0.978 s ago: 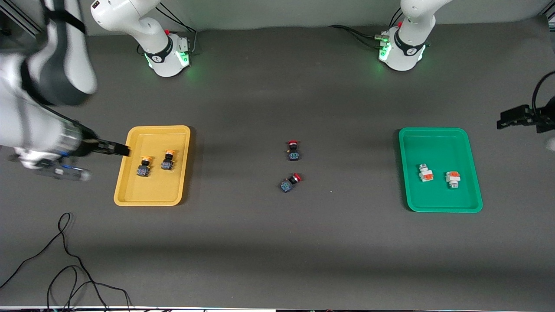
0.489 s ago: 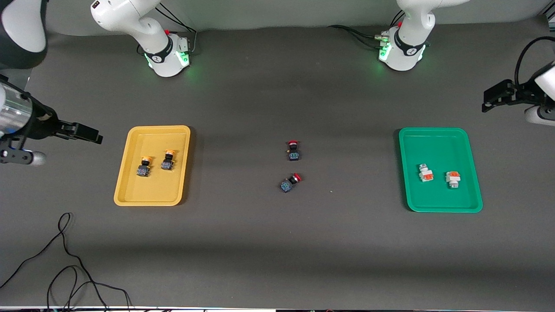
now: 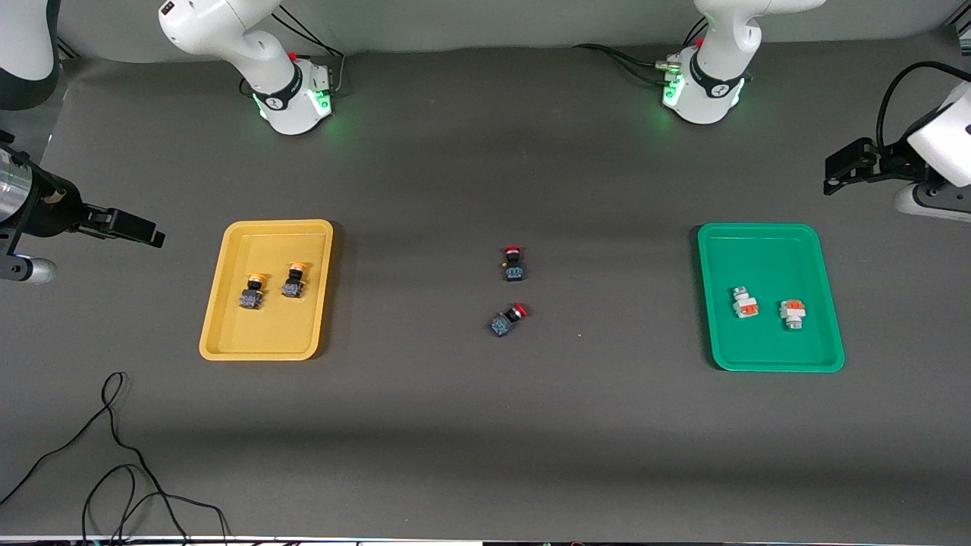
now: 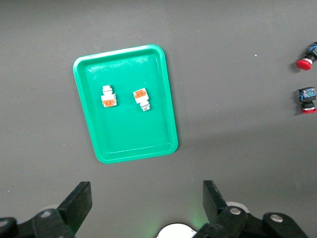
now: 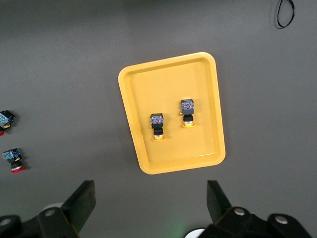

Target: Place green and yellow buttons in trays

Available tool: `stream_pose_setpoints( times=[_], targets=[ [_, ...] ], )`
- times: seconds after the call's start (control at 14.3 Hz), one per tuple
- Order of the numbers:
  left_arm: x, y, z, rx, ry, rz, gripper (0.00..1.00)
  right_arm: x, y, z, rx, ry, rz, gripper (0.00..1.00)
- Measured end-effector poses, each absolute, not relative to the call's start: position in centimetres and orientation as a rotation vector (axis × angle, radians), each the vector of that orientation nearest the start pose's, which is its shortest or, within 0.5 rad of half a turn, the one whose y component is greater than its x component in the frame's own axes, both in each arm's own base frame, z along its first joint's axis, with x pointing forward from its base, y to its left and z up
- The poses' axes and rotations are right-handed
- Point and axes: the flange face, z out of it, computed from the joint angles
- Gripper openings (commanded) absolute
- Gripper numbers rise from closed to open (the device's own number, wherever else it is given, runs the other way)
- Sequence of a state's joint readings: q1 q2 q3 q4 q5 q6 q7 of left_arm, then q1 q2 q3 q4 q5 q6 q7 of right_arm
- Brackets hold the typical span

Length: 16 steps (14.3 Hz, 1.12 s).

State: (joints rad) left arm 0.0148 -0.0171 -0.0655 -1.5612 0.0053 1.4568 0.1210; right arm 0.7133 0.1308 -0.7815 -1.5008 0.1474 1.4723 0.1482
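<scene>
A dark grey table holds two shallow plastic trays with rounded corners. The yellow tray lies toward the right arm's end of the table. In it sit two black buttons with orange-yellow caps and blue bases, side by side and just apart: one slightly nearer the front camera, the other beside it. The green tray lies toward the left arm's end. In it lie two white-grey buttons with orange blocks, one and the other, also side by side with a small gap.

Between the trays, on bare table, are two black red-capped switches (neither is in a tray): one farther from the front camera, one nearer and lying at a slant.

The right gripper hangs above the table at the right arm's end, beside the yellow tray; its own wrist view shows its jaws spread wide and empty. The left gripper hangs above the table at the left arm's end, clear of the green tray, jaws likewise wide apart with nothing between them. A black cable loops on the table near the front camera.
</scene>
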Motion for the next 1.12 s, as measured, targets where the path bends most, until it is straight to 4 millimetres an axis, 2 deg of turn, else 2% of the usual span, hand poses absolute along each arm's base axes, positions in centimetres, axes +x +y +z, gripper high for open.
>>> stream_pose_setpoints(
  times=[0.35,0.56,0.7,0.84,0.98,1.12],
  targets=[
    [53.7,-2.4,62.9,-3.125,0.259,0.137,1.00,56.8,-0.2,58.8,-3.067,0.289,0.271,1.00],
    [53.7,-2.3,62.9,-3.132,0.253,0.137,1.00,54.8,-0.1,58.4,-3.057,0.199,0.251,1.00],
    [53.7,-2.1,62.9,-3.145,0.244,0.137,1.00,52.8,0.8,58.6,-3.063,0.154,0.206,1.00],
    [53.7,-1.8,62.9,-3.148,0.234,0.136,1.00,51.6,2.0,59.0,-3.069,0.110,0.183,1.00],
    [53.6,-1.7,63.0,-3.149,0.232,0.134,1.00,51.6,2.9,59.1,-3.066,0.070,0.164,1.00],
    [53.6,-1.7,63.0,-3.149,0.232,0.134,1.00,51.9,2.9,59.1,-3.058,0.064,0.156,1.00]
  ],
)
